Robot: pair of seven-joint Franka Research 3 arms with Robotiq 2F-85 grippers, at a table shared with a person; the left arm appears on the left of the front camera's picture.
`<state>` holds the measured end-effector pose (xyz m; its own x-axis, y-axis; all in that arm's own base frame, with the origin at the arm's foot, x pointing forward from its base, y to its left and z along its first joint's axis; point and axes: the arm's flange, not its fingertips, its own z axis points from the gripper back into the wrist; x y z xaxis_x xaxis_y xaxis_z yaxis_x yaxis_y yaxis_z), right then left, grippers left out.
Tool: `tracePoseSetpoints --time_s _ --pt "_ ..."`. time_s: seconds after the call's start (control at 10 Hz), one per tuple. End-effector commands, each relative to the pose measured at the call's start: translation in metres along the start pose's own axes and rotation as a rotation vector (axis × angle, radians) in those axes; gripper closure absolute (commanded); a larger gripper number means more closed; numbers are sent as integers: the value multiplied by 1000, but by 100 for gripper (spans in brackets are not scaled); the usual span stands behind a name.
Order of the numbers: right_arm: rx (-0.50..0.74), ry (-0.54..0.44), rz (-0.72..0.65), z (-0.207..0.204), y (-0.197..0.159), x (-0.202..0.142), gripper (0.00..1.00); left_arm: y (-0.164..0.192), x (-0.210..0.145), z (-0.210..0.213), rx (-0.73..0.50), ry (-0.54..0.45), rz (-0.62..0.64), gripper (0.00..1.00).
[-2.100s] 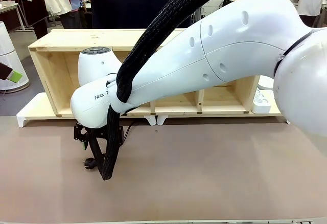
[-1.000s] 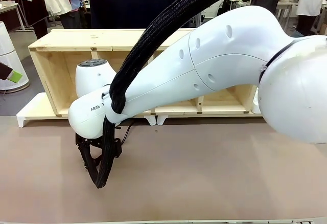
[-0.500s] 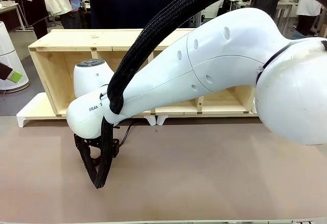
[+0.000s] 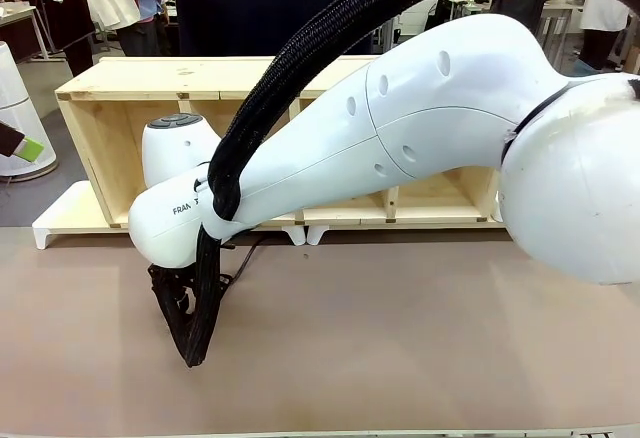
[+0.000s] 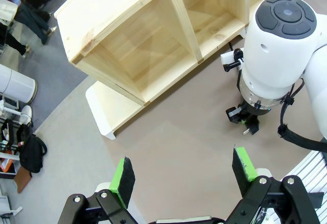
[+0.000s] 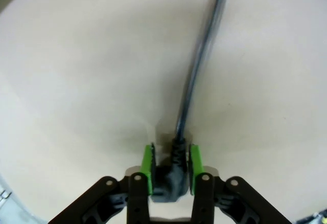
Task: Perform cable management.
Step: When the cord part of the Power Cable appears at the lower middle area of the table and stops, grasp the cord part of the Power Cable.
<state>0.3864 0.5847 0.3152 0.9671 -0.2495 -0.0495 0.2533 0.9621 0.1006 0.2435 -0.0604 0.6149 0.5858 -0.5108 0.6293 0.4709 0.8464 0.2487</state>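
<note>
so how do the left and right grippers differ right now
The left gripper is wide open with nothing between its pads; the right gripper is shut on the plug end of the cable. The left gripper hangs high above the table, looking down on it; the right gripper is low, close to the tabletop. Both have black fingers with green pads.

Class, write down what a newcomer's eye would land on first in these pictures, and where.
The big white right arm sweeps across the front view from the right. The right hand, down at the left part of the table, is shut on the plug end of the black cable. The left hand hangs open high above, looking down on the wooden shelf.
</note>
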Motion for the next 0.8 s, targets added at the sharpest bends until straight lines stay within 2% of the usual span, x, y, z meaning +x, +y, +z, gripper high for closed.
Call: tracePoseSetpoints --time_s 0.0,0.1,0.7 --pt "-20 -18 18 -1 3 0 95 0 1 0 -1 -5 9 0" --pt "-21 -19 19 -1 3 0 100 0 1 0 -1 -5 9 0" --pt "-13 -25 68 -2 4 1 100 0 1 0 -1 -5 9 0"
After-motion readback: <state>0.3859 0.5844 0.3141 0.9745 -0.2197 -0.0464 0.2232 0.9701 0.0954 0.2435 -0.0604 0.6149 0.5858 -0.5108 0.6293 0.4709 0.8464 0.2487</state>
